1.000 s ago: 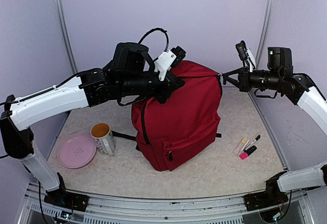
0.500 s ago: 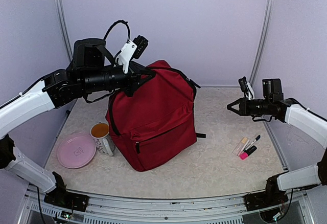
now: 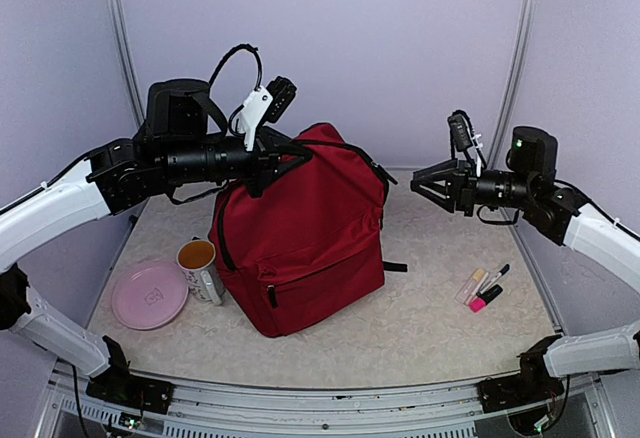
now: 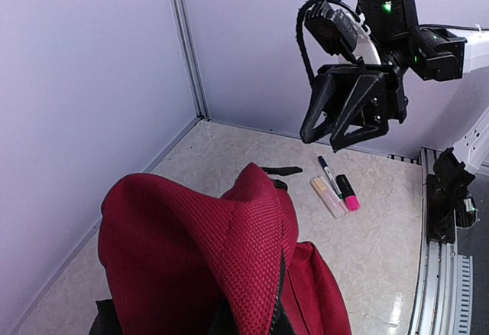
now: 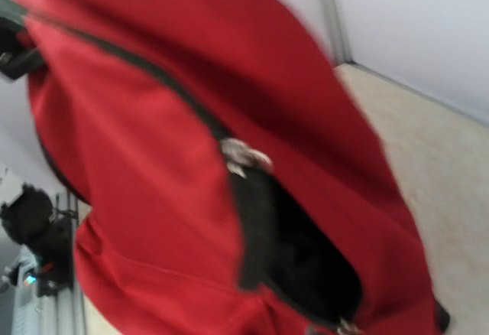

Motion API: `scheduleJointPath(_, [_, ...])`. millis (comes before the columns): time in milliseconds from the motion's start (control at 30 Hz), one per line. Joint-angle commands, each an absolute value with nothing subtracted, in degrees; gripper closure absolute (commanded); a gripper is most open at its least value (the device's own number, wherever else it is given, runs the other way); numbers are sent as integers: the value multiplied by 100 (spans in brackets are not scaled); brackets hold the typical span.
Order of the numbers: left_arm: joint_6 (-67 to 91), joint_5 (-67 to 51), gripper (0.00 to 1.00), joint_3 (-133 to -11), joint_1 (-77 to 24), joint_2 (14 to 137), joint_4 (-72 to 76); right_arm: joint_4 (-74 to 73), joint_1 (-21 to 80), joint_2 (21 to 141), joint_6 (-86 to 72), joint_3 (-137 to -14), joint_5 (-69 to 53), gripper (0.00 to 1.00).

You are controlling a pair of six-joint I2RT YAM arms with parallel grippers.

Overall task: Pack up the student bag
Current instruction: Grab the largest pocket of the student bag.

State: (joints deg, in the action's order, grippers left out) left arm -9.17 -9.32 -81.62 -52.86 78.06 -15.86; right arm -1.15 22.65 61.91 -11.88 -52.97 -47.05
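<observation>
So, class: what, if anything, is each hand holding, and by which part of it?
The left hand grips the student bag by the red fabric at its top. The right hand is open beside the bag and holds nothing.

No readable text, mug [image 3: 203, 270] and plate [image 3: 130, 303] markings too small

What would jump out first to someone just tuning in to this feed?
The big dark red student bag mid-table, its top pinched up by the left tool. The right tool hangs open to its right, facing it. A mug and pink plate sit at its left, markers at its right.
</observation>
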Motion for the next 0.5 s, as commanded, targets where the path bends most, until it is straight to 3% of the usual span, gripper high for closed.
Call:
scheduleJointPath(0, [-956,-1024,100,-8269,-5348,7751,-1023,299,2664,6462,-1063,-5656,-4563,51])
scheduleJointPath(167, [-978,-1000,100,-8271,-5383,7747,-1036,-45,2933,7008,-766,-6179,-4336,43])
scheduleJointPath(467, [-1021,-939,100,-8271,-5431,7789,-1076,-327,3111,7377,-610,-6386,-4124,56])
